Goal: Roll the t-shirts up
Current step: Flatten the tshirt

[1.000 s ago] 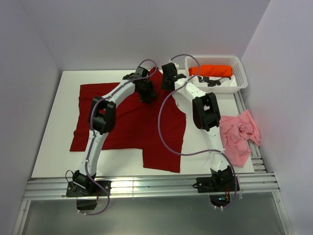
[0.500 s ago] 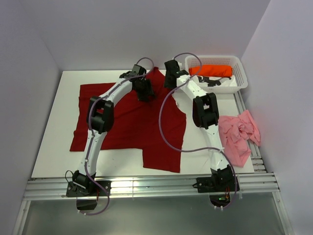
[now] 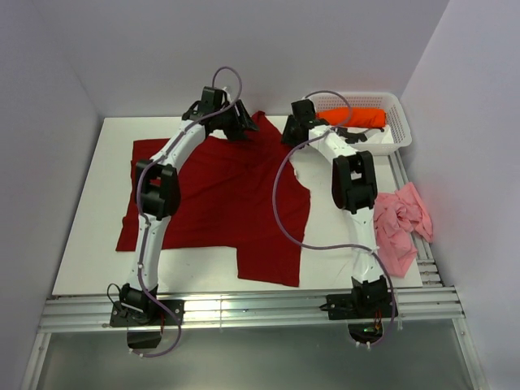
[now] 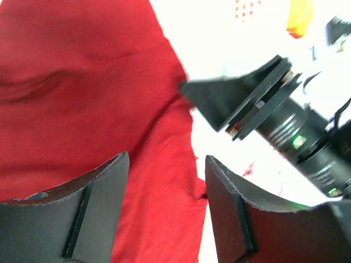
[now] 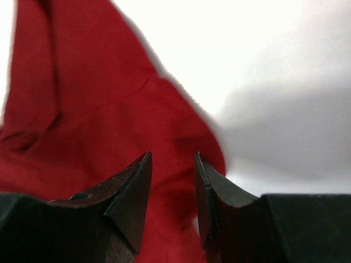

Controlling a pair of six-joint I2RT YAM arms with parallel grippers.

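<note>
Table point(image 3: 89, 203): white and flat. The two arms are fixed at its near edge.
Red shirt point(image 3: 219, 203): the biggest thing on the table. It lies spread out flat in the middle, with some small wrinkles. One pointy corner sticks up at the far edge, between the two grippers. It is not rolled.
Left arm point(image 3: 158, 191): bends up from the near left and reaches over the red shirt to its far edge.
Right arm point(image 3: 355, 183): bends up from the near right and reaches to the far right side of the red shirt, next to the basket.
Basket point(image 3: 400, 134): white plastic with holes. It sits at the far right corner of the table.
Pink shirt point(image 3: 398, 227): lies in a crumpled heap at the right edge of the table, beside the right arm. It is well apart from the red shirt.
Orange shirt point(image 3: 357, 118): a rolled bundle lying inside the basket.
Left gripper point(image 4: 167, 159): sits over the far edge of the red shirt. Its fingers are spread apart. The red cloth shows in the gap below them, and nothing is pinched.
Right gripper point(image 5: 173, 156): sits over the right edge of the red shirt, where the cloth meets the white table. Its fingers stand a little apart, with red cloth showing through the gap. Nothing is held.
</note>
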